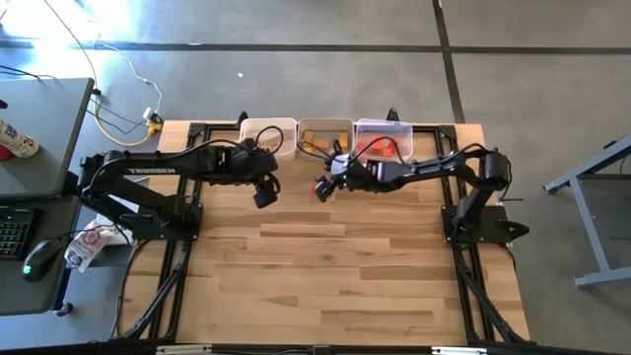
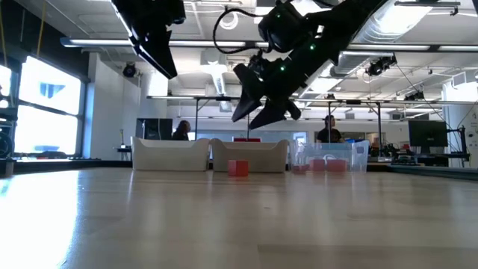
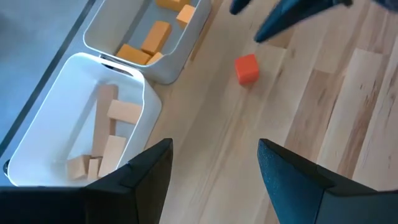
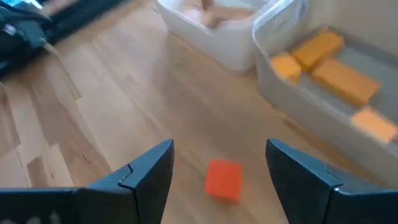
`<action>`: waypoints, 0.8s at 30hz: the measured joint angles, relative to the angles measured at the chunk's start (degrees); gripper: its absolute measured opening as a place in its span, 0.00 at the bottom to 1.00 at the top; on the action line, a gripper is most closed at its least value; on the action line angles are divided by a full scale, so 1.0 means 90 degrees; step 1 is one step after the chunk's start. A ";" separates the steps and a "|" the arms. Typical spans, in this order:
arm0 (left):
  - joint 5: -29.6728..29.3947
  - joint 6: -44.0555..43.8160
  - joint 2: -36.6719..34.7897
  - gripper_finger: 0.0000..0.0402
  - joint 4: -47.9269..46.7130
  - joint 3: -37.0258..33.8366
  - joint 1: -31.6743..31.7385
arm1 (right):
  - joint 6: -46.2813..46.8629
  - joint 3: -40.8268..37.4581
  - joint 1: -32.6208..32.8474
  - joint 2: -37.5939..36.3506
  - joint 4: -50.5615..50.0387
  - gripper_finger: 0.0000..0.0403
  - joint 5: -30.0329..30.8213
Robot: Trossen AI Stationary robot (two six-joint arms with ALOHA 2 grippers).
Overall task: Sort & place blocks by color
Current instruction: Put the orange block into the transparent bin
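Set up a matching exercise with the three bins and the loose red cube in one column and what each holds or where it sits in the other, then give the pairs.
Things:
1. white bin
2. middle bin
3. clear bin
4. red cube

States:
A. holds red blocks
B. lies on the bare table
C. holds plain wood blocks
D. holds orange blocks

Pairs: 1-C, 2-D, 3-A, 4-B

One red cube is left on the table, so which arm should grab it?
Right. Its open end effector hangs just above the red cube, which lies between its fingers; the left end effector is off to the side.
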 joint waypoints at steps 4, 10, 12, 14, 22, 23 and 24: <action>0.0000 0.0007 0.0000 0.55 0.0001 0.0000 0.0000 | 0.0232 -0.0002 0.0210 0.0257 0.0094 0.60 0.0412; 0.0000 0.0020 0.0000 0.55 0.0001 0.0000 0.0000 | 0.0194 -0.0002 0.0426 0.0528 0.0430 0.60 0.1113; 0.0000 0.0022 0.0000 0.55 0.0002 0.0000 -0.0001 | 0.0198 -0.0002 0.0450 0.0639 0.0556 0.60 0.1175; 0.0001 0.0019 0.0000 0.55 0.0001 0.0000 0.0000 | 0.0272 -0.0002 0.0450 0.0771 0.0611 0.60 0.1152; 0.0012 0.0021 0.0000 0.55 0.0001 0.0000 0.0000 | 0.0357 -0.0005 0.0445 0.1319 0.0914 0.60 0.1154; 0.0010 0.0019 0.0000 0.55 0.0004 0.0000 -0.0001 | 0.0345 -0.0002 0.0443 0.1388 0.1045 0.60 0.1148; 0.0012 0.0019 0.0000 0.55 0.0001 0.0000 -0.0002 | 0.0341 -0.0002 0.0445 0.1459 0.1066 0.60 0.1148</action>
